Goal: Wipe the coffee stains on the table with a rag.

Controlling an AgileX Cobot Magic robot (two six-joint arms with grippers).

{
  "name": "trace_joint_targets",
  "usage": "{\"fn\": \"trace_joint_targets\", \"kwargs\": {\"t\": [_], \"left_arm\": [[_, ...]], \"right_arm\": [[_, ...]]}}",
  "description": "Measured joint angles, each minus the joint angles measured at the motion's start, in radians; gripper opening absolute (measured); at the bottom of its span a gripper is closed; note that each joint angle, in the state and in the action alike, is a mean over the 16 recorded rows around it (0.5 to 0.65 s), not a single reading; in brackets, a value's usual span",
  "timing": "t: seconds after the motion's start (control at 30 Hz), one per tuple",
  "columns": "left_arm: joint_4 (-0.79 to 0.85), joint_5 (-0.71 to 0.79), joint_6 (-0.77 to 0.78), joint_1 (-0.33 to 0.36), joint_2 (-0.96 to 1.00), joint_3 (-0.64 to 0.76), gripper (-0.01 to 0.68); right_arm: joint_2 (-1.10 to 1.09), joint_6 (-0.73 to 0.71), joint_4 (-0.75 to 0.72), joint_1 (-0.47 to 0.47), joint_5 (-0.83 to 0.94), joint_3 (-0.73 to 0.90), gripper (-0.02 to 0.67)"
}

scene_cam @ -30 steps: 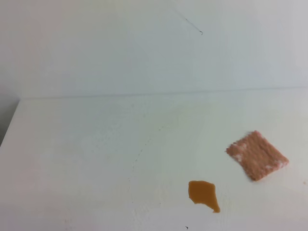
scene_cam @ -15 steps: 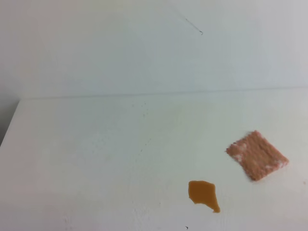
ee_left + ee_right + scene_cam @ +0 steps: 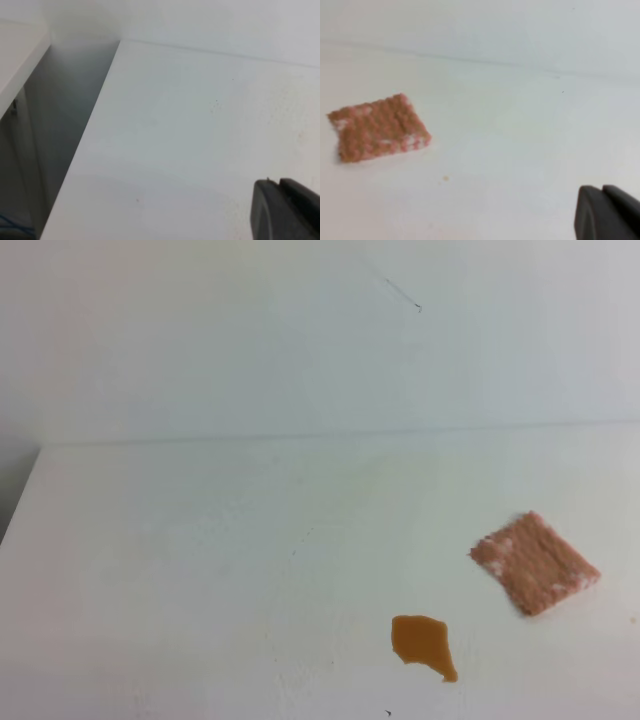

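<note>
Orange-brown and glossy, the coffee stain (image 3: 422, 644) sits nearest the front edge of the white table (image 3: 180, 570), a small blot with a short tail pointing toward the front right. Just beyond it, off to the right and clearly apart from it, the pinkish fuzzy rag (image 3: 534, 563) lies flat and untouched. Neither arm shows in the overhead view. In the wrist views the right claw (image 3: 606, 212) has its two dark fingers pressed together with nothing between them, and the left claw (image 3: 284, 207) looks the same, closed and empty, over bare table near the left edge. The main risk, as I judge it, is the pickup: a thin cloth lying flat gives closed fingers little to catch, so the claw must open first or it may just push the rag sideways, and a careless sweep could smear the blot wider
</note>
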Motion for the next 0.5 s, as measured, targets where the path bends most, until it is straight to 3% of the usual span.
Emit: {"fn": "trace_joint_targets", "kwargs": {"t": [0.3,0.5], "left_arm": [[0.000,0.000,0.000,0.000,0.000,0.000,-0.003],[0.000,0.000,0.000,0.000,0.000,0.000,-0.003]], "right_arm": [[0.000,-0.002,-0.083,0.000,-0.403,0.000,-0.004],[0.000,0.046,-0.056,0.000,-0.703,-0.002,-0.004]]}}
